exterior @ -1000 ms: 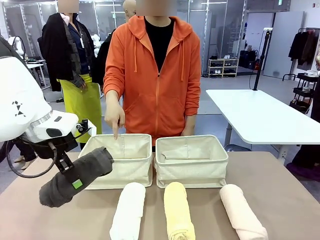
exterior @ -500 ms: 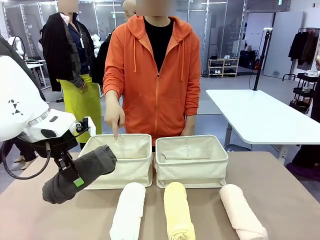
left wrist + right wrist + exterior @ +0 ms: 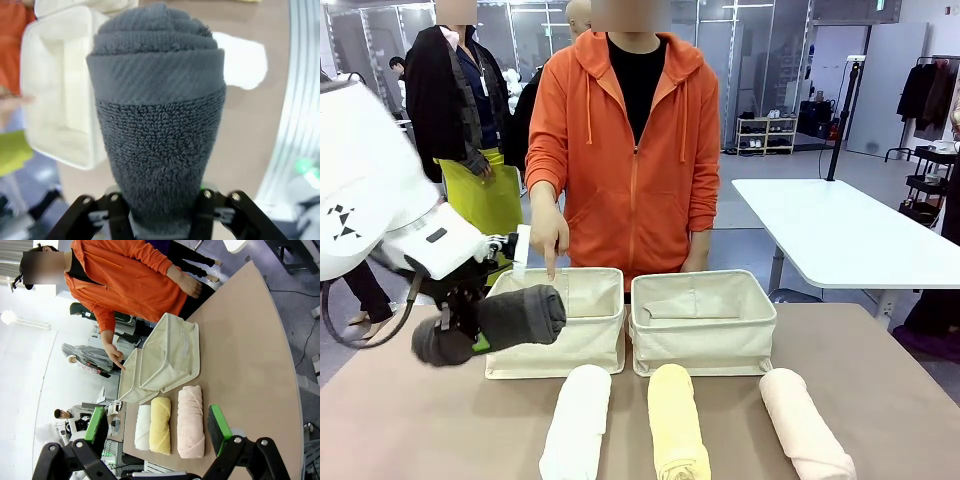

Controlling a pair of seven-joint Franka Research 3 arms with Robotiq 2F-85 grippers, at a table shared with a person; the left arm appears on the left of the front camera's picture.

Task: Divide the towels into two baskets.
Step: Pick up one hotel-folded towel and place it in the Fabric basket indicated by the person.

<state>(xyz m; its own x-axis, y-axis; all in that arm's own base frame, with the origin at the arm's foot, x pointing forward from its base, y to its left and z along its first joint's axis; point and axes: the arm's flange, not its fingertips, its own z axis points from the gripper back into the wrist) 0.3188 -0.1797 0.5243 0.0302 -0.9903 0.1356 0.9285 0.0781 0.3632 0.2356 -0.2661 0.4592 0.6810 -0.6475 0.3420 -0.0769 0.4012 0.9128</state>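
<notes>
Clamped around the dark grey towel [image 3: 525, 314], the robot's left hand [image 3: 470, 328] holds the roll off the table [image 3: 880, 380], lying roughly level. From the left wrist, the two black fingers [image 3: 117, 207] press into the towel [image 3: 160, 125] near its back end, and the roll stands out ahead of the hand [image 3: 162, 212].

The towel's free end overlaps the near left corner of the left basket [image 3: 575, 335]. Whether it is over the rim or just in front of it cannot be told. A person's hand [image 3: 549, 232] points one finger down at that basket's far rim.

The right basket [image 3: 705, 340] stands just beside the left one, and bare cream lining shows inside both. From the front their near walls hide the bottoms.

On the table in front of the baskets lie the white towel [image 3: 576, 420], the yellow towel [image 3: 677, 420] and the pink towel [image 3: 804, 425], side by side and apart. The bottom edge of the front view cuts off their near ends.

The robot's right hand [image 3: 157, 425] hangs high over the table with its fingers spread wide and nothing between them.

From the front, the grey roll hides part of the left hand's fingers, with a bit of green pad showing under it.
</notes>
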